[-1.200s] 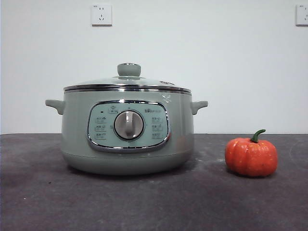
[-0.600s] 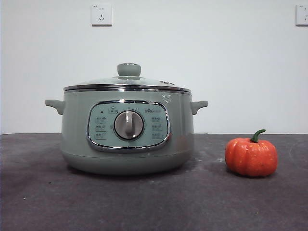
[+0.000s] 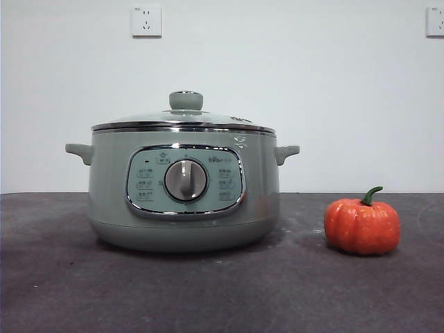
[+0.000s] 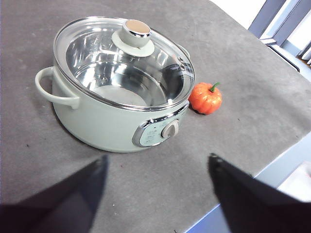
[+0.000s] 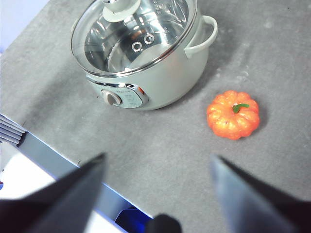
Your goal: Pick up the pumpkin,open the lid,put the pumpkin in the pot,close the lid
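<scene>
White wall stands behind a dark gray counter (image 3: 208, 291). On it sits the pot (image 3: 184, 198), with the lid (image 3: 184, 121) closed on top. The pumpkin (image 3: 362, 225) sits on the counter to the right of the pot, near it but not touching, with bare counter all around it. In the wrist views the counter's near edge runs close by. The left gripper (image 4: 158, 194) hangs high over that edge, its fingers wide apart and holding nothing. The right gripper (image 5: 158, 194) does the same.
</scene>
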Robot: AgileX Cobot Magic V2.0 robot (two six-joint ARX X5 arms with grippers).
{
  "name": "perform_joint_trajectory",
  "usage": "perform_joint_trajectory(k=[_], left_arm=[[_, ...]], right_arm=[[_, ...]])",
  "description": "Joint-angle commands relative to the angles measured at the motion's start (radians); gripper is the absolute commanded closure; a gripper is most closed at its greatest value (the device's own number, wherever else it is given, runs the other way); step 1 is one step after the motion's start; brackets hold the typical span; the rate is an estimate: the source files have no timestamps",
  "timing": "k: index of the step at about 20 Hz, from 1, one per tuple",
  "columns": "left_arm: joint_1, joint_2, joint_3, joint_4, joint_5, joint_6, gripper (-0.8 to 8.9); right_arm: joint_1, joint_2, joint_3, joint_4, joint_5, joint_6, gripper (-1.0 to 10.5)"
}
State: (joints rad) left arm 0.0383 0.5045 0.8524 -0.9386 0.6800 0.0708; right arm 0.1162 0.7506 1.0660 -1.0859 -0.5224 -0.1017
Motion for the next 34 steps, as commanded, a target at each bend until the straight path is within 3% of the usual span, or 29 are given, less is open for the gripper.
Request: perform_joint_trajectory(k=[1,4,10,17,29,34], left_arm=[[0.0,-0.001,0.003,0.01,0.0,0.003,0.59],[0.0,-0.001,0.003,0.01,0.0,0.001,0.59],[0.0,-0.001,0.003,0.01,0.001,0.001,0.59],[0.0,-0.001,0.003,0.01,0.001,0.001,0.59],[0.0,-0.001,0.003,0.01,0.0,0.001,0.59],[0.0,-0.001,0.003,0.01,0.0,0.001,0.59]], right_arm=[[0.013,0.016,0.002,0.001,0.0,0.007,1.9],[0.04,0.072,0.002,0.018,0.019,0.006,1.9],[0.12,0.324,0.002,0.164,0.204,0.003,1.9],[0.136,0.621,0.002,0.34,0.318,-0.005,1.9],[0.188,0.861,0.002,0.444,0.351,-0.006,1.9],[0.211,0.908,0.002,0.48,0.425,-0.005,2.1]])
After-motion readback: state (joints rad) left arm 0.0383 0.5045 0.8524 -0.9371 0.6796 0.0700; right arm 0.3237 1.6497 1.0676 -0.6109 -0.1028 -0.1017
